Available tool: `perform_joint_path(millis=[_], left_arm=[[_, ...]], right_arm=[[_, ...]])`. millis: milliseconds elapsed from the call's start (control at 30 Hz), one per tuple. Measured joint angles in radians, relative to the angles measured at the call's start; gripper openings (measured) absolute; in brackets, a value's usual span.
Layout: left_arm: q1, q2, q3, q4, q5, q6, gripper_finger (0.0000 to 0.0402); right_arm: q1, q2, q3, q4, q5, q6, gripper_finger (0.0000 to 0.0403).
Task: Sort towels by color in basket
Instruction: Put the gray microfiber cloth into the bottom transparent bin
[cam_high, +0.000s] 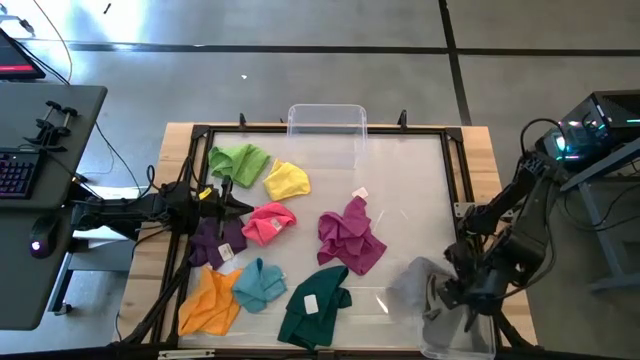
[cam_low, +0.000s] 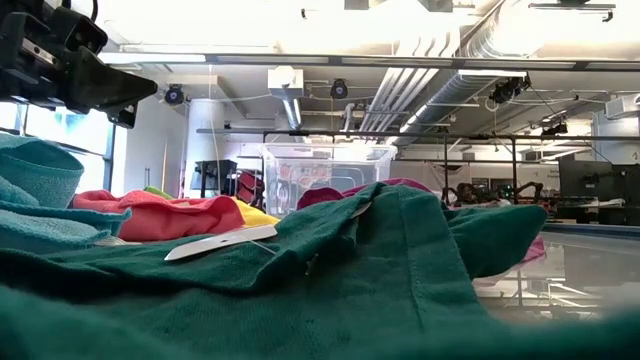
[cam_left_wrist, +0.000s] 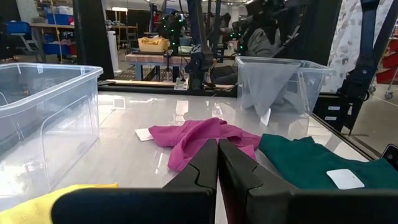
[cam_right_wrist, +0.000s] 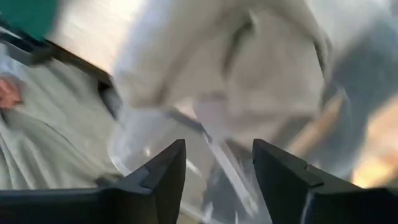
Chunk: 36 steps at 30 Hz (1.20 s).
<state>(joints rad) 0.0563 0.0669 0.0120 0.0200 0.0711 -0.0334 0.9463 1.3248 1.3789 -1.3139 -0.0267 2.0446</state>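
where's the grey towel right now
In the high view the grey towel drapes over the rim of the clear bin at the near right corner, by the right gripper.

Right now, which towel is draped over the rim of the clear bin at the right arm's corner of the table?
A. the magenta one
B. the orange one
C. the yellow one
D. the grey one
D: the grey towel hangs over the rim of the clear bin beside the right tool, whose fingers are open; the other three lie flat on the table.
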Motion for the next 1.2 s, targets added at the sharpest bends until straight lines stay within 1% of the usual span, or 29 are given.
perform_joint_path(millis=[67, 200, 300, 367, 433, 567, 700, 767, 833, 933, 1000, 1067, 1133, 1200], left_arm=[[0.000, 0.000, 0.000, 0.000, 0.000, 0.000, 0.0000], [0.000, 0.000, 0.000, 0.000, 0.000, 0.000, 0.0000], [0.000, 0.000, 0.000, 0.000, 0.000, 0.000, 0.0000], [0.000, 0.000, 0.000, 0.000, 0.000, 0.000, 0.0000], [0.000, 0.000, 0.000, 0.000, 0.000, 0.000, 0.0000], [0.000, 0.000, 0.000, 0.000, 0.000, 0.000, 0.0000], [0.000, 0.000, 0.000, 0.000, 0.000, 0.000, 0.0000], [0.000, 0.000, 0.000, 0.000, 0.000, 0.000, 0.0000], [0.000, 0.000, 0.000, 0.000, 0.000, 0.000, 0.0000], [0.000, 0.000, 0.000, 0.000, 0.000, 0.000, 0.0000], [0.000, 0.000, 0.000, 0.000, 0.000, 0.000, 0.0000], [0.000, 0.000, 0.000, 0.000, 0.000, 0.000, 0.0000], [0.000, 0.000, 0.000, 0.000, 0.000, 0.000, 0.0000], [0.000, 0.000, 0.000, 0.000, 0.000, 0.000, 0.0000]], right_arm=[[-0.045, 0.032, 0.014, 0.013, 0.016, -0.113, 0.0166], [-0.146, 0.125, 0.048, 0.071, 0.013, -0.390, 0.0147], [-0.222, 0.211, 0.089, 0.107, -0.057, -0.596, 0.0139], [-0.265, 0.279, 0.138, 0.102, -0.100, -0.735, 0.0135], [-0.303, 0.345, 0.199, 0.067, -0.117, -0.858, 0.0133], [-0.371, 0.481, 0.331, -0.005, -0.124, -1.077, 0.0132], [-0.413, 0.600, 0.403, 0.005, -0.122, -1.291, 0.0133], [-0.434, 0.653, 0.424, -0.003, -0.135, -1.345, 0.0134], [-0.457, 0.703, 0.432, -0.020, -0.189, -1.362, 0.0134], [-0.485, 0.762, 0.434, -0.085, -0.241, -1.350, 0.0143], [-0.497, 0.795, 0.433, -0.176, -0.257, -1.326, 0.0156], [-0.504, 0.822, 0.433, -0.250, -0.264, -1.338, 0.0171], [-0.504, 0.844, 0.432, -0.258, -0.262, -1.359, 0.0186], [-0.504, 0.851, 0.426, -0.227, -0.261, -1.376, 0.0195]])
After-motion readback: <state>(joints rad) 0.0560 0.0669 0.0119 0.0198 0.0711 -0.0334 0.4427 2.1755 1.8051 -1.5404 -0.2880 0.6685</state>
